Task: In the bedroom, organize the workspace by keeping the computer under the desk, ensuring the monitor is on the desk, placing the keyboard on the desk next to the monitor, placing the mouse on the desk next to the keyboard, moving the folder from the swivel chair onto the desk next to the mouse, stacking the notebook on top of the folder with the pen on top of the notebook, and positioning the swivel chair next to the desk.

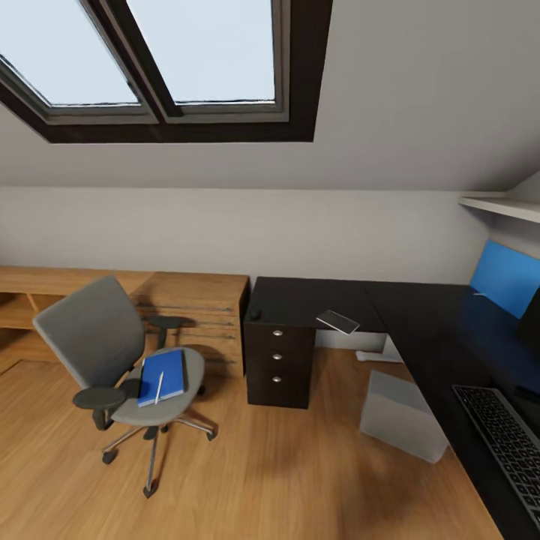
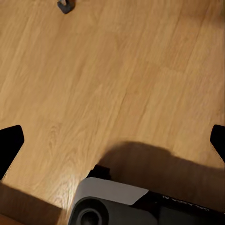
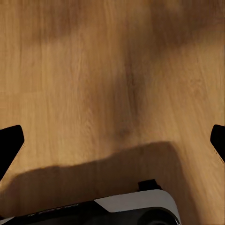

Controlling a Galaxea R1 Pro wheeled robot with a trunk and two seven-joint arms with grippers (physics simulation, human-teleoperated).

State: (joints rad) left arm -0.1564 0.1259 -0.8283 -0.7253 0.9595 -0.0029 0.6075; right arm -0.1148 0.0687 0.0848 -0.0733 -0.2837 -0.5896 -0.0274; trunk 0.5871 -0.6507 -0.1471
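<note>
Grey upholstered swivel chair (image 1: pixel 105 345) bearing flat blue folder (image 1: pixel 163 376), glossy black desk (image 1: pixel 420 330), boxy pale computer (image 1: pixel 403 415) beneath, both grippers' fingers spread wide over wood-grain floor (image 2: pixel 112 84).

The room has a slanted white ceiling (image 1: pixel 390 90) with a big window (image 1: pixel 172 60) set in a dark frame. Pale blue light comes through it. Under the window is a plain white wall (image 1: pixel 225 232). Below that wall stands a low light-wood cabinet (image 1: pixel 187 300) with shelves. A white shelf (image 1: pixel 499 204) hangs far to the cabinet's right. The floor (image 1: pixel 285 465) is warm brown wood.
</note>
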